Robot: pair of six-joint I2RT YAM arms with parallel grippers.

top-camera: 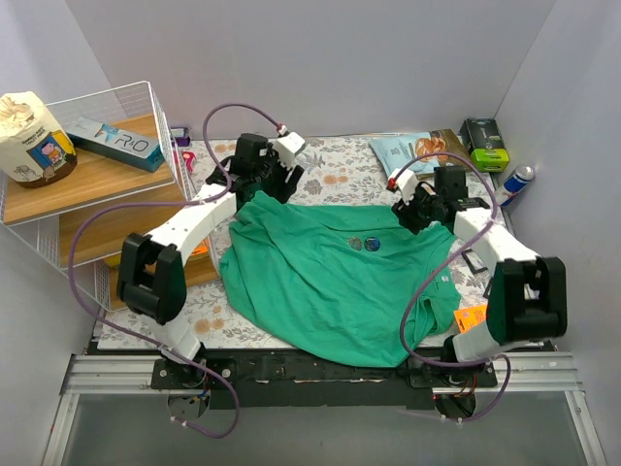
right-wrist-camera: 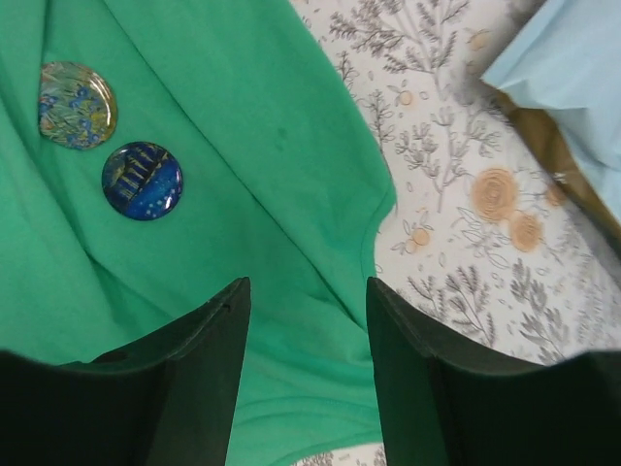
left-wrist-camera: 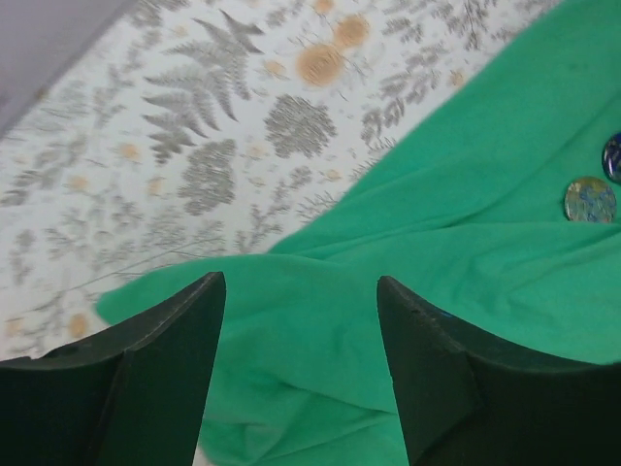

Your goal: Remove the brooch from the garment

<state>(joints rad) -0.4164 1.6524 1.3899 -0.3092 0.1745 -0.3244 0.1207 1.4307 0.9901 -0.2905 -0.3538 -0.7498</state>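
Nearest me, just past the arm bases, the garment (top-camera: pixel 320 291) lies spread and wrinkled on the floral mat (top-camera: pixel 340 167), its near hem rumpled. Further up, on the garment's upper chest, sits the brooch (right-wrist-camera: pixel 77 104), a round brownish-gold disc. A blue badge (right-wrist-camera: pixel 143 181) lies just beside it, not touching. Both look pinned on, so I judge nothing is off yet. At the garment's far-left shoulder fold the left gripper (left-wrist-camera: pixel 299 282) hovers with fingers spread and only cloth below. The right gripper (right-wrist-camera: pixel 306 283) hangs over the garment's far-right edge, where cloth meets mat, likewise spread and empty. I read this as the approach step. Next I'd want one gripper to hold the cloth down beside the brooch while the other closes on the disc's rim. It's a small, flat target, so the fingers must come down square without gathering fabric. Beyond the garment lies a pale blue packet (top-camera: pixel 412 150).
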